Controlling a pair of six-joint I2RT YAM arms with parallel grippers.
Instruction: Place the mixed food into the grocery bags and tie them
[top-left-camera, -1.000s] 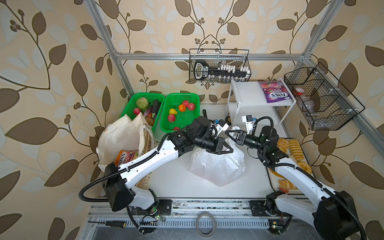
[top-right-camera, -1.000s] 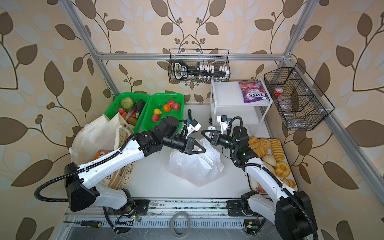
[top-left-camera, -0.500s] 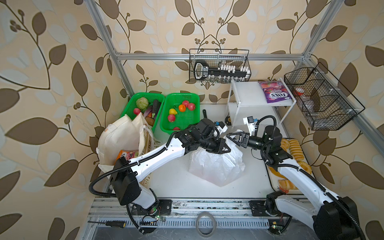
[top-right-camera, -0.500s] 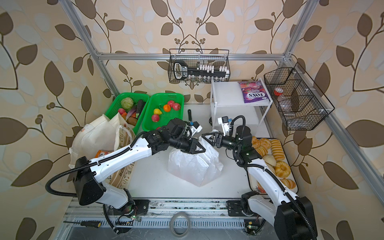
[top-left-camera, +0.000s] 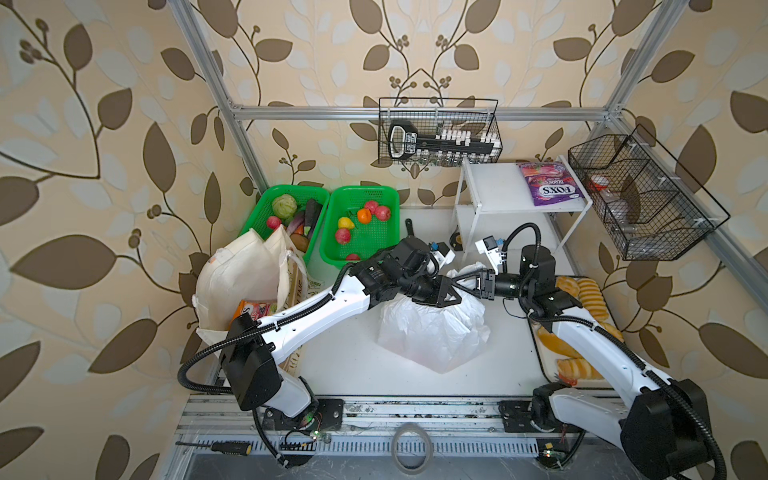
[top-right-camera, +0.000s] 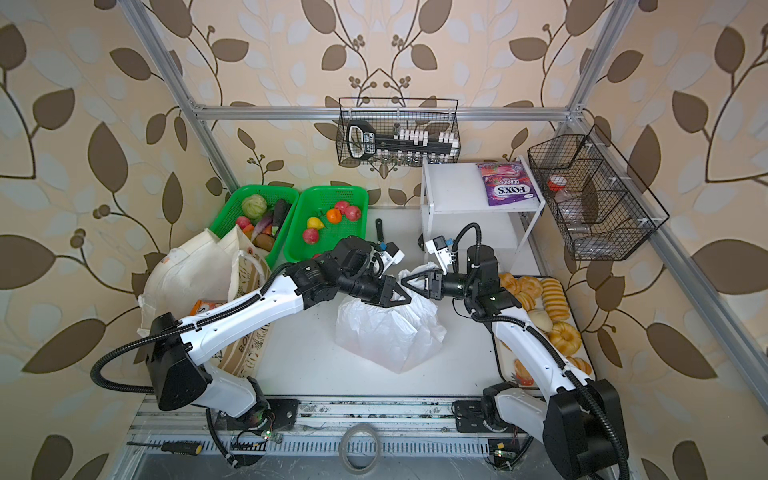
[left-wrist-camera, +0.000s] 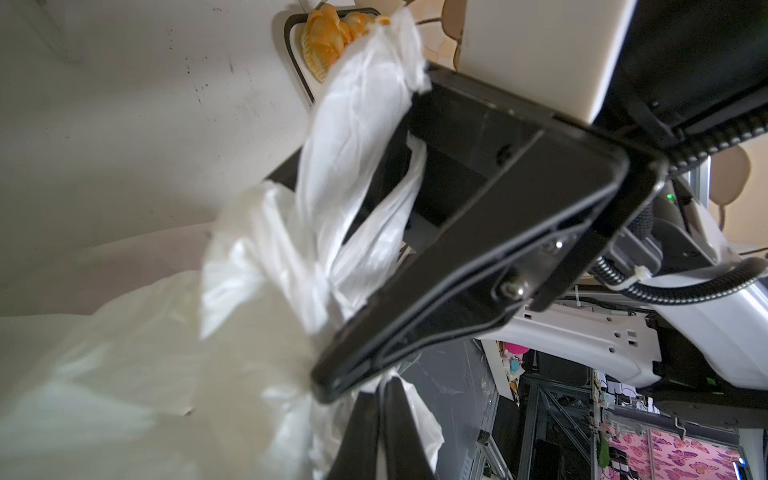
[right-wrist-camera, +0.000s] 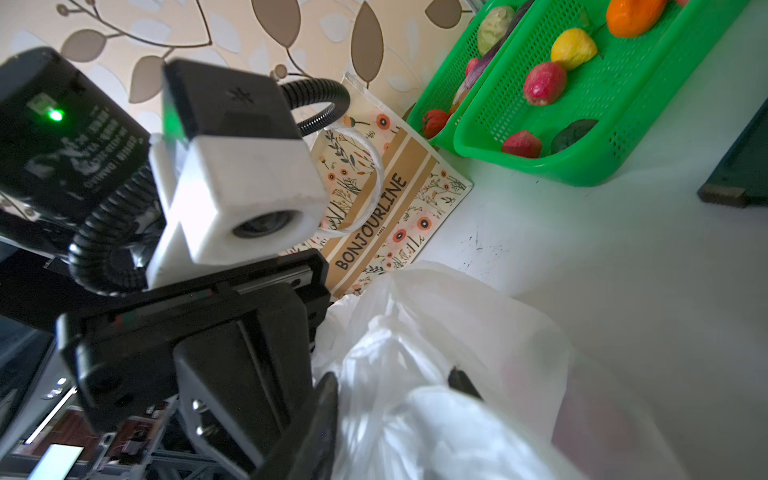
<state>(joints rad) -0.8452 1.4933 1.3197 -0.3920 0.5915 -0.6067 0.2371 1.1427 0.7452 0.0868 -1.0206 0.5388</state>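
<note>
- At the back left of the surface (top-left-camera: 353, 365), two green baskets sit side by side: vegetable basket (top-left-camera: 266, 197) and fruit basket (top-left-camera: 386, 194). Toy fruits (top-left-camera: 365, 216) lie loose in the fruit basket, well apart from both hands.
- Cloth tote (top-left-camera: 237, 274) slumps in front of the vegetable basket, with an orange pouch (top-left-camera: 253, 309) showing at its mouth. Left arm (top-left-camera: 316, 316) passes just beside it.
- Printed panel is the tote's own side.
- Back right: white shelf (top-left-camera: 490, 187) with the purple packet (top-left-camera: 548, 189) on top.
- Bread rolls (top-left-camera: 588, 291) fill a tray (left-wrist-camera: 296, 62) along the right edge, partly under the right arm (top-left-camera: 590, 345).
- Wire basket (top-left-camera: 436, 133) hangs on the back frame, above and behind both hands.
- White plastic bag (top-left-camera: 432, 332) sits mid-surface, bulging, handles gathered up at its top. Something pink shows through the film; can't tell what.
- Both hands meet tip to tip directly over the bag's top, at the handles.
- Left hand (top-left-camera: 455, 294): fingers closed together, pinching bag film at the tips.
- Right hand (top-left-camera: 453, 276): fingers partly apart with bunched film between them. One handle strip drapes over a finger. Can't tell whether it's clamping.
</note>
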